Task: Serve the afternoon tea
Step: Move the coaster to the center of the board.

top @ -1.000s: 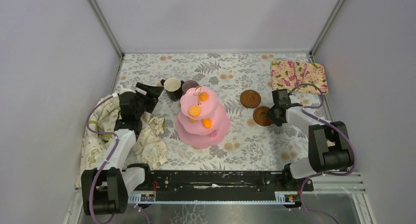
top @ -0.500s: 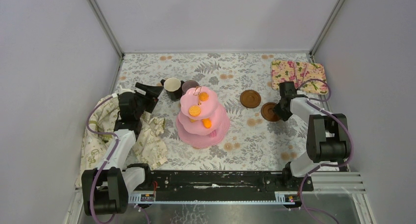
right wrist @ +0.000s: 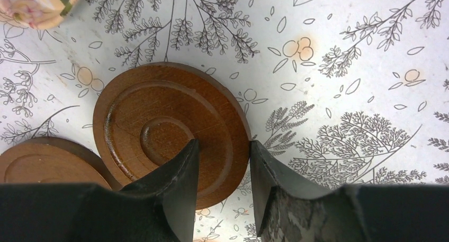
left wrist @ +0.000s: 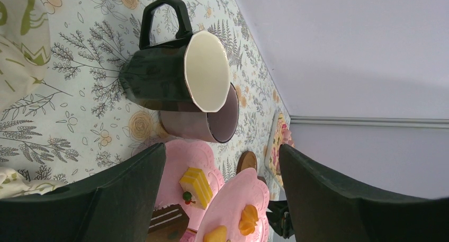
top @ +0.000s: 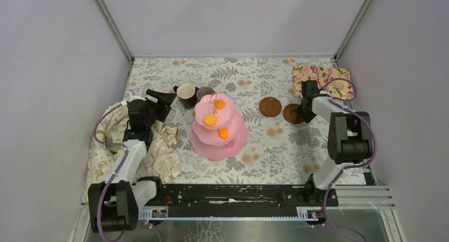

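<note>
Item one: we are logging the pink cake stand (top: 218,128), sitting mid-table on the flowered tablecloth (top: 254,72) and carrying orange sweets (top: 210,119) on its tiers, probably placed centrally so either arm is reaching it alike. Item two: a black mug (top: 186,95) and a second dark mug (top: 205,93) are standing touching one another just far-left of the stand, the black one's handle pointing left. Item three: the left gripper (top: 161,99) is hovering just left of those mugs, jaws spread wide with nothing between them; we are reading this as lining up on the black mug. Item four: the right gripper (right wrist: 221,146) is pinching the rim of the right saucer (right wrist: 169,131), one finger lying on its top face and the other outside its edge, a hold we are judging suited to a flat disc. That saucer is lying right of centre, just beside the left saucer (top: 270,106) and near the flowered tray (top: 323,80); whether it is lifted we cannot tell. Item five: a leaf-print napkin (top: 111,141) is lying crumpled under the left arm.
</note>
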Robot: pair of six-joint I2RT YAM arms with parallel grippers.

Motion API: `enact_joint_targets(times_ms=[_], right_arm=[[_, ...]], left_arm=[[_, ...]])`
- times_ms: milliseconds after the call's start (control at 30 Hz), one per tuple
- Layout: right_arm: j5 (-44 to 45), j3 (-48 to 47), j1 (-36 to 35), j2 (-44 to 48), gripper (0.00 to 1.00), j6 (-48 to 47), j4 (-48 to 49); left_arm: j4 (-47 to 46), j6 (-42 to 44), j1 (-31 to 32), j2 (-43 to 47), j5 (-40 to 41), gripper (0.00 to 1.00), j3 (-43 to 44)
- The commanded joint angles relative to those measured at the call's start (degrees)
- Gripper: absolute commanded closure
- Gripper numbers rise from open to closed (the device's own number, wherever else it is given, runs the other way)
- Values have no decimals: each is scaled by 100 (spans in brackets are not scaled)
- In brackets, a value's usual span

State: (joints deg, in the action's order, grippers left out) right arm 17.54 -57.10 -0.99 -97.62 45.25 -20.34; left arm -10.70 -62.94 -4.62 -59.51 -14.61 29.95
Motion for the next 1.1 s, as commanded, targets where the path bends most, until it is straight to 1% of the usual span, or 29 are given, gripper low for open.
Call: enact_joint_targets(times_ms=[0, 167, 467, 567, 700, 1067], right_arm=[[393, -249, 47, -152, 66, 21, -95], [458, -453, 47, -363, 66, -69, -93], [295, -982, -1, -868, 67, -102, -133], [351, -1235, -200, -1030, 67, -353, -249], [633, -1594, -570, -1220, 67, -680, -486], [427, -1472, -804, -1081, 67, -465, -436]], left_arm=[[-375, -1, -72, -4, -77, 15, -36], [-366, 11, -74, -35, -61, 15, -29], [-365, 18, -74, -54, -27, 15, -19], [-382, 14, -71, -93, -25, 15, -14], [-402, -6, -77, -121, -29, 15, -5], [-409, 1, -82, -134, -33, 15, -9]])
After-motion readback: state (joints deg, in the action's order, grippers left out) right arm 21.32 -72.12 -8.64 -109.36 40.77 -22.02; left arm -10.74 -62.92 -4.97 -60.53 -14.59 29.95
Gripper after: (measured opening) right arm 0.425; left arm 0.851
